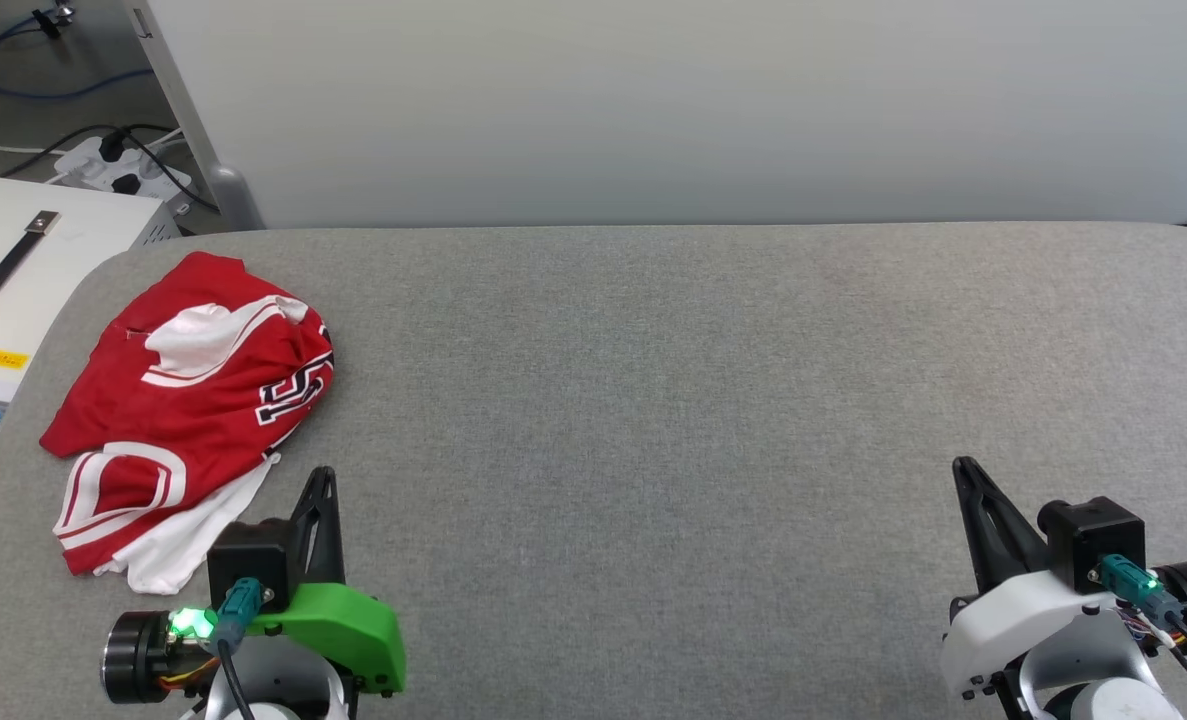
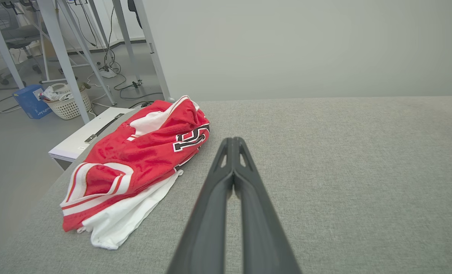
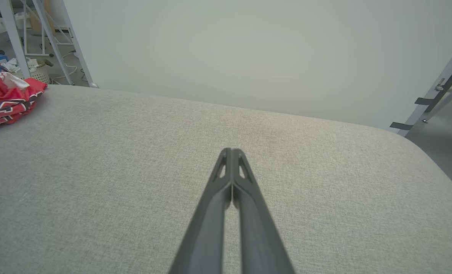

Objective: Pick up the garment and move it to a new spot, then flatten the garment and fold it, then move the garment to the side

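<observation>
We see the garment [image 1: 188, 400] crumpled on the left part of the tabletop [image 1: 653, 400], its long axis running near to far. Our left hand [image 1: 323, 478], fingers pressed together and holding nothing, sits just right of its near end. The right hand [image 1: 965, 468], likewise closed and empty, is well apart at the right. A white box [image 1: 23, 290] stands off the left edge; we judge the reach unobstructed.

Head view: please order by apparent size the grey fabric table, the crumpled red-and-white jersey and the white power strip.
Grey fabric table, largest.
Crumpled red-and-white jersey.
White power strip, smallest, though farther away.
</observation>
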Motion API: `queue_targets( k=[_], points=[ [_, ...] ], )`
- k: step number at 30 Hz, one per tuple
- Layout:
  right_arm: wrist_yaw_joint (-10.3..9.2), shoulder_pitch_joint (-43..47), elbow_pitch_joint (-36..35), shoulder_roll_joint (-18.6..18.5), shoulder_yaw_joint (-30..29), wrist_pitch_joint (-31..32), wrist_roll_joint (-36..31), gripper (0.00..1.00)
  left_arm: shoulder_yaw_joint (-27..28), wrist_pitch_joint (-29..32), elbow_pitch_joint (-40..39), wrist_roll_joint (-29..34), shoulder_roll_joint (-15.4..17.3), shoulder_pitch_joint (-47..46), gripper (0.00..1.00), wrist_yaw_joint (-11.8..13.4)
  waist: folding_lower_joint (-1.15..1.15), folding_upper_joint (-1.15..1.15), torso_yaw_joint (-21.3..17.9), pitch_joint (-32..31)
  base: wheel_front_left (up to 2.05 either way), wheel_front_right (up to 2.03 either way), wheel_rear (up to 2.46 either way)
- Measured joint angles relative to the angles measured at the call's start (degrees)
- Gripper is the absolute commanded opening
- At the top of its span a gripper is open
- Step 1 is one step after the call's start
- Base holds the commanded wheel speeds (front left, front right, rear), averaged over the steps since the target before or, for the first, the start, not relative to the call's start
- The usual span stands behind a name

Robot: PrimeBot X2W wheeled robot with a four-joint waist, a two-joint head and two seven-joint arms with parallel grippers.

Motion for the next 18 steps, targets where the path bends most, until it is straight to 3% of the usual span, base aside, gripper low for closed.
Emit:
queue_targets(
  k=[18],
  points=[
    [0.0, 0.0, 0.0, 0.0, 0.0, 0.0, 0.0, 0.0, 0.0, 0.0, 0.0, 0.0, 0.0, 0.0, 0.0, 0.0, 0.0, 0.0, 0.0, 0.0, 0.0, 0.0, 0.0]
  ],
)
